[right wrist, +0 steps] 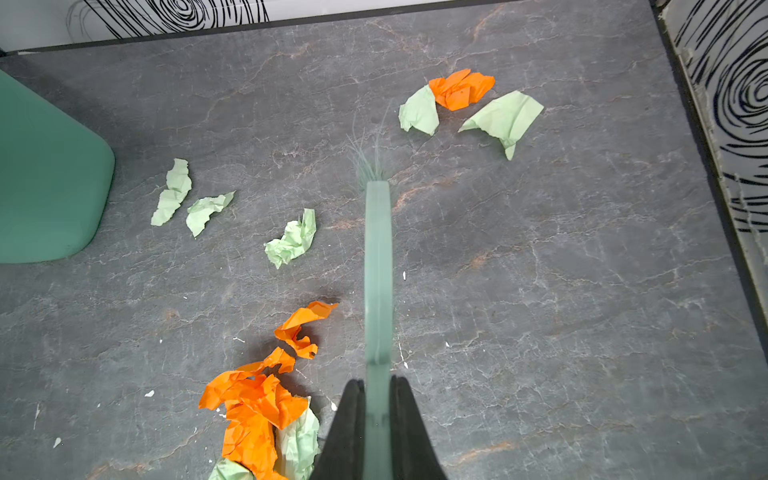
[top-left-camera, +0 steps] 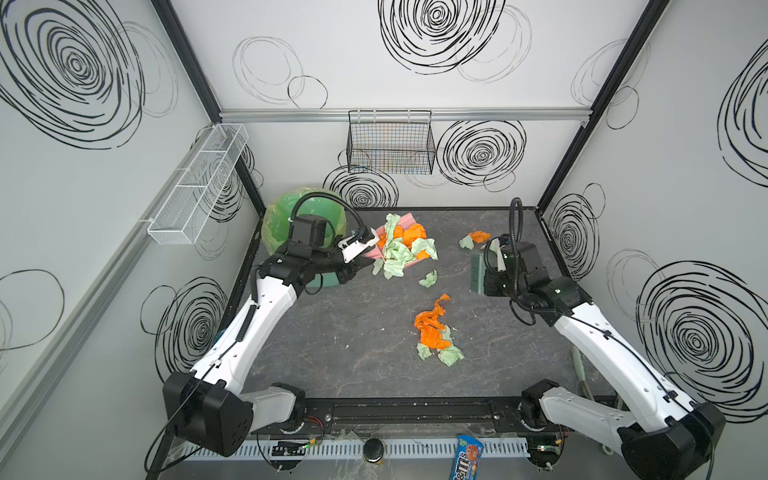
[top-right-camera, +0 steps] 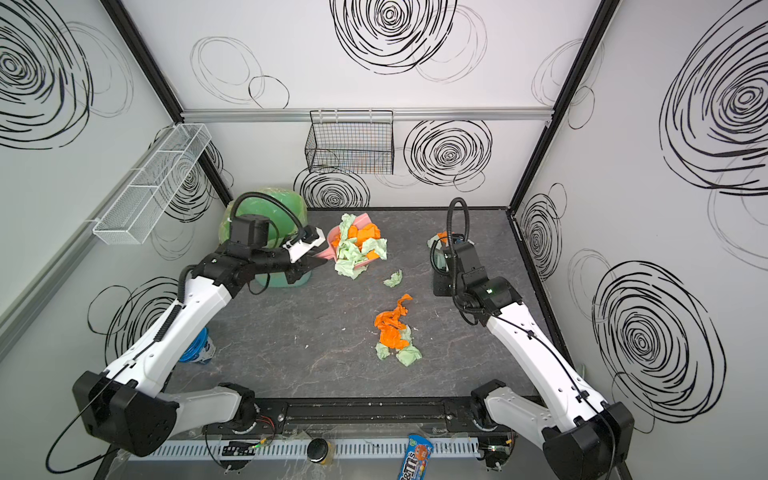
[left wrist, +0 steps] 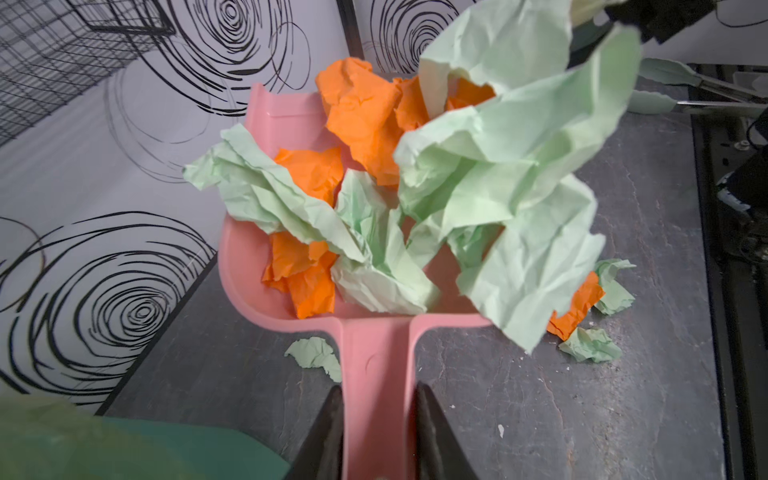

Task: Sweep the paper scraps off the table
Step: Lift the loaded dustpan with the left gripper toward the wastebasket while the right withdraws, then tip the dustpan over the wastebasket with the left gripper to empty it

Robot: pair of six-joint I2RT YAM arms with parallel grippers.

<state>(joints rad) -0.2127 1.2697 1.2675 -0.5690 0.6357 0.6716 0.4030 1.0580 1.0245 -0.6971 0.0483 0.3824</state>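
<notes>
My left gripper (left wrist: 378, 388) is shut on the handle of a pink dustpan (left wrist: 241, 266), which is in the air over the back of the table (top-left-camera: 353, 332) beside the green bin (top-left-camera: 282, 224). Orange and pale green paper scraps (left wrist: 478, 166) are heaped in the pan and spill over its side. My right gripper (right wrist: 377, 380) is shut on a pale green brush (right wrist: 377, 249) at the right of the table, its bristles (top-left-camera: 478, 272) well above the surface. Loose scraps lie in a pile mid-table (top-left-camera: 434, 330), as a single green wad (top-left-camera: 429, 278), and in a small cluster at the back right (top-left-camera: 478, 237).
A black wire basket (top-left-camera: 390, 145) hangs on the back wall and a white mesh rack (top-left-camera: 199, 183) on the left wall. A blue candy packet (top-left-camera: 467, 455) lies on the front ledge. A blue-and-white cup (top-right-camera: 199, 347) stands under the left arm. Tongs (left wrist: 685, 79) lie by the right edge.
</notes>
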